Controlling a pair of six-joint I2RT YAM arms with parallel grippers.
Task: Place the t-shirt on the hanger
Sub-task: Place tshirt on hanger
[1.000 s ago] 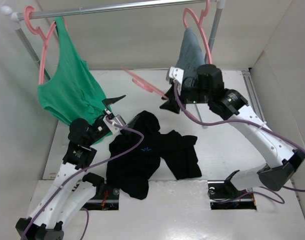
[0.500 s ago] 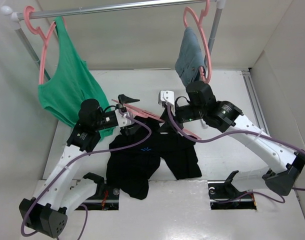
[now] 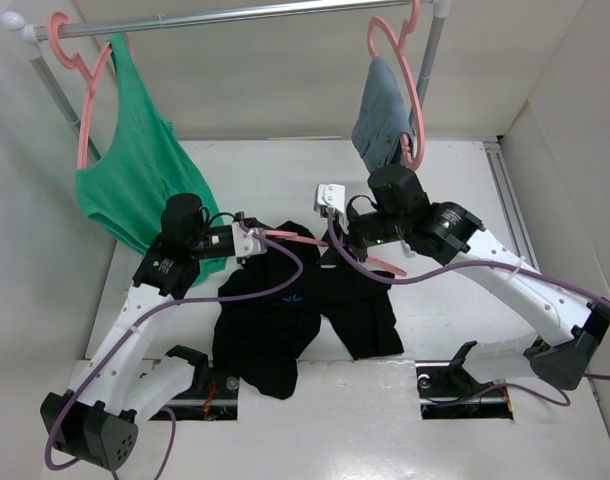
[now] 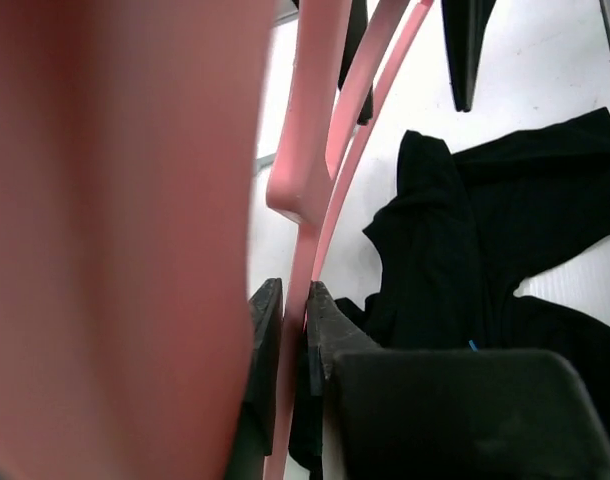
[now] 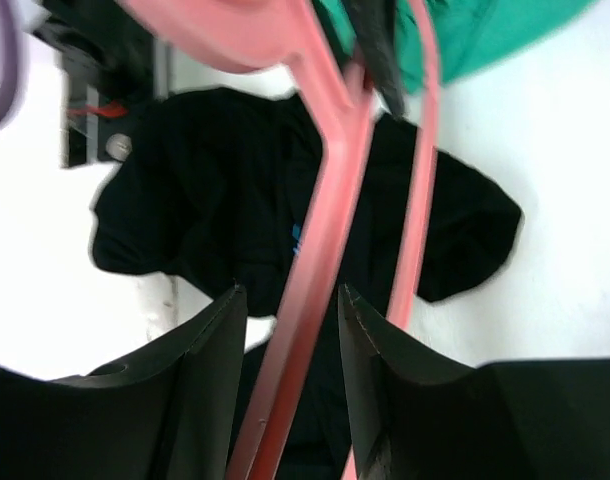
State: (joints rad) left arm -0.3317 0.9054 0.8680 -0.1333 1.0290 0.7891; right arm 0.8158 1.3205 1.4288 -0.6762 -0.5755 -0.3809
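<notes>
The black t-shirt (image 3: 285,320) lies crumpled on the table between the two arms, its blue logo facing up; it also fills the ground below in the left wrist view (image 4: 485,250) and the right wrist view (image 5: 205,200). The pink hanger (image 3: 288,236) is held low over the shirt's far edge. My left gripper (image 3: 249,241) is shut on one thin bar of the hanger (image 4: 320,120), as its own view shows (image 4: 290,292). My right gripper (image 3: 331,250) straddles another bar (image 5: 325,220) with its jaws apart and a gap on each side (image 5: 288,296).
A green tank top (image 3: 135,170) hangs on a pink hanger at the left of the rail (image 3: 235,15). A grey-blue cloth (image 3: 380,110) hangs on another pink hanger at the right. Pale walls enclose the table on the left, back and right.
The right arm brought the hanger from the back of the table down over the shirt. My left gripper came down to meet it and closed on a bar; the right jaws widened slightly.
</notes>
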